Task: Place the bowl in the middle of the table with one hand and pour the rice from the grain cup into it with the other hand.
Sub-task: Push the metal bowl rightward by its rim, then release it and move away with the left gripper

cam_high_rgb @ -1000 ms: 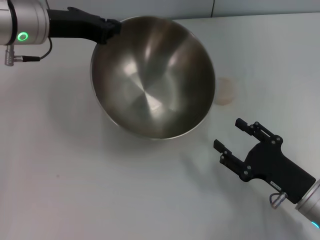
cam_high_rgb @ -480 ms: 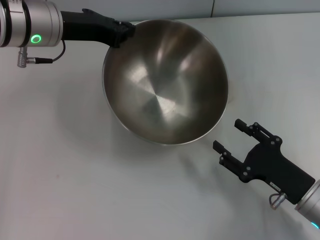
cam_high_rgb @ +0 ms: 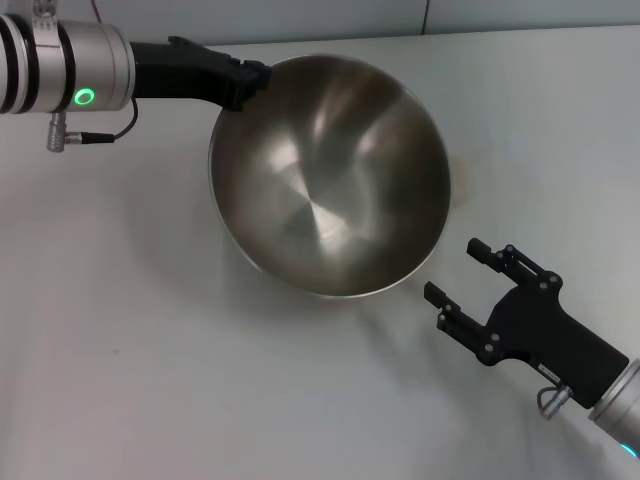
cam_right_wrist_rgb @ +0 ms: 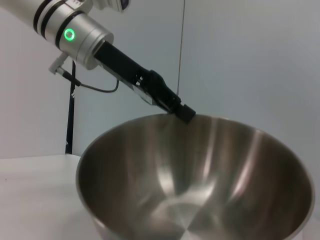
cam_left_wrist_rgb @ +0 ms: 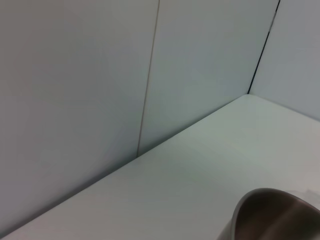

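I see my left gripper (cam_high_rgb: pixel 250 82) with its jaws clamped on the far-left rim of the bowl (cam_high_rgb: pixel 330 175), which sits tilted over the middle of the white counter (cam_high_rgb: pixel 150 350). My right gripper (cam_high_rgb: pixel 467 270) waits near-right of the bowl, jaws spread, holding nothing.

Pale grey panelled wall (cam_left_wrist_rgb: pixel 100 90) — thin vertical seams

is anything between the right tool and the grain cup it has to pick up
Yes. The bowl, held at its rim by the left tool, lies between the open right tool and the grain cup, which only peeks out at the bowl's right edge. The bowl also fills the right wrist view.
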Controlling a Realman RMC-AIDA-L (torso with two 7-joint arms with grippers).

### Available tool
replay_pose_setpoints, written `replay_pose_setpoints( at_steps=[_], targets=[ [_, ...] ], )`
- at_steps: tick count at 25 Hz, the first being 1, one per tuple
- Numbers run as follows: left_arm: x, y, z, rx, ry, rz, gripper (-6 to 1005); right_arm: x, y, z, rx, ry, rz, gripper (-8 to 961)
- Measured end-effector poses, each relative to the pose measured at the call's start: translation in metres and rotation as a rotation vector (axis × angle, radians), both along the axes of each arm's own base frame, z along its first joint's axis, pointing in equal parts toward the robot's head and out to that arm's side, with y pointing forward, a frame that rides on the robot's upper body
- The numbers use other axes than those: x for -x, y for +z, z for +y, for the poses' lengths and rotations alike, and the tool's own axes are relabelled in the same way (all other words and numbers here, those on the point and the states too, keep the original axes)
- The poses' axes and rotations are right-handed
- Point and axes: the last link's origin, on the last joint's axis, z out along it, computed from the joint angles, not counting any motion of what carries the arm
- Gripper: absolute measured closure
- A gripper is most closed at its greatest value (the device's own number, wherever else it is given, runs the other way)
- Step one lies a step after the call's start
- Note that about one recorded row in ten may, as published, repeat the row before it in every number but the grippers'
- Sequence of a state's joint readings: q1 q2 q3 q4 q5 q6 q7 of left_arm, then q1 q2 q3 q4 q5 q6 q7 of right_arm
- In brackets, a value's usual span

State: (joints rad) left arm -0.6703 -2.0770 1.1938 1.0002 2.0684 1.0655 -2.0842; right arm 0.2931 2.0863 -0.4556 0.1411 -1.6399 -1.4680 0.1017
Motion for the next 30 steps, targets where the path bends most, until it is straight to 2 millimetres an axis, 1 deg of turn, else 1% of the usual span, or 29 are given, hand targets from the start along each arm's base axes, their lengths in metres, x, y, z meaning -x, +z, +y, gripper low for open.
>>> replay_pose_setpoints(
  at_steps=[3, 6, 13, 14, 20, 21, 25, 26, 30],
  targets=[
    [0.004, -0.003, 0.001, -0.005, 0.001, 0.009, 935, 0.0, 0.0, 0.001, -0.001, 0.003, -0.001, 263],
    [0.012, -0.009, 0.002, -0.017, 0.023, 0.023, 933, 0.001, 0.001, 0.002, -0.001, 0.008, -0.003, 264],
    [0.014, -0.01, 0.002, -0.02, 0.03, 0.024, 927, 0.001, 0.001, 0.003, -0.001, 0.012, -0.005, 264],
    [0.022, -0.01, 0.003, -0.042, 0.048, 0.031, 926, 0.001, 0.001, 0.004, -0.001, 0.012, -0.005, 265],
    [0.025, -0.01, 0.004, -0.053, 0.059, 0.033, 922, 0.002, 0.001, 0.004, -0.001, 0.014, -0.005, 265],
    [0.03, -0.012, 0.005, -0.058, 0.061, 0.046, 921, 0.002, 0.001, 0.004, -0.001, 0.014, -0.005, 265],
    [0.034, -0.015, 0.005, -0.061, 0.059, 0.058, 918, 0.002, 0.001, 0.004, -0.001, 0.015, -0.005, 266],
    [0.042, -0.018, 0.007, -0.079, 0.077, 0.073, 917, 0.002, 0.001, 0.004, -0.001, 0.015, -0.005, 266],
    [0.047, -0.017, 0.008, -0.105, 0.088, 0.069, 914, 0.002, 0.001, 0.004, -0.001, 0.015, -0.004, 266]
  ],
)
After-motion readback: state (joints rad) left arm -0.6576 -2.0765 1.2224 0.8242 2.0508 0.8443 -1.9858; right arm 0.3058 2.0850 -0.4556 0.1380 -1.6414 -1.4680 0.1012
